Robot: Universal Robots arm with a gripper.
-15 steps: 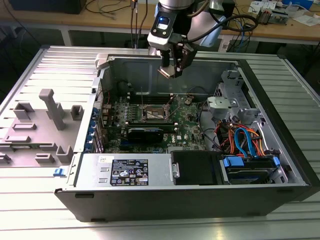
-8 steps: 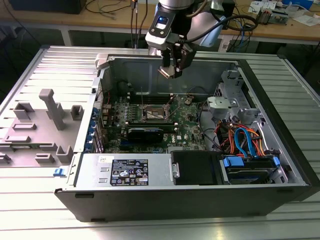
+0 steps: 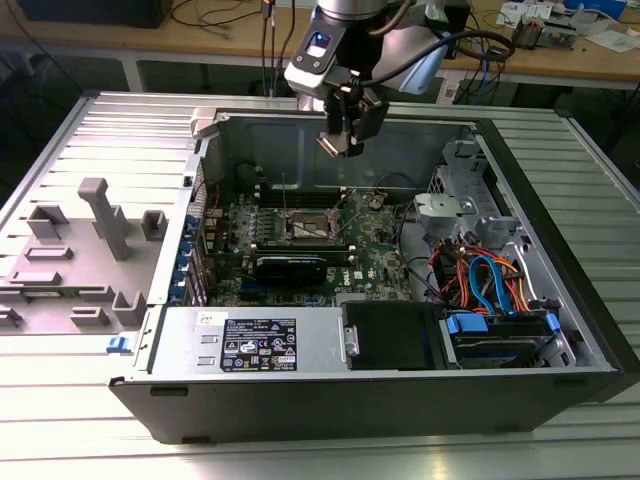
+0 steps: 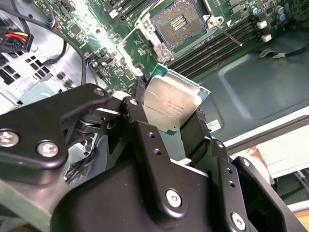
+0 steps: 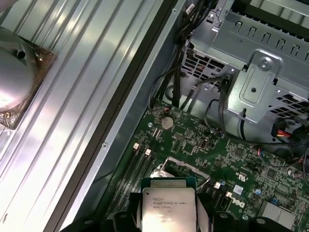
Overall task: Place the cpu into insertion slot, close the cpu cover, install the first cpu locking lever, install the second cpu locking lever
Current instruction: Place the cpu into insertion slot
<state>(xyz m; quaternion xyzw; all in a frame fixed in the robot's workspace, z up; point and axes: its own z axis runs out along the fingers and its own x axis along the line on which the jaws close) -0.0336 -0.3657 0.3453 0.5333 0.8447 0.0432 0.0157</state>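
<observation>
Pincer [image 4: 170, 110]: clamped on the cpu [image 4: 169, 101] by two opposite edges, likely to spare its contact face.
Position: aloft over the motherboard [image 5: 193, 145], well above the insertion slot [image 4: 186, 24].
Slot: bare, contact field exposed, nothing seated.
Hidden: the chip's underside; one edge is cut off in the first wrist view; I cannot tell how the cpu cover stands.

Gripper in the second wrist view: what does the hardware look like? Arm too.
The gripper is matt black metal: two jointed fingers of flat linkage bars with silver screws. In the exterior view the arm is silver-grey, with a blue-faced module at the wrist and a black cable beside it.
</observation>
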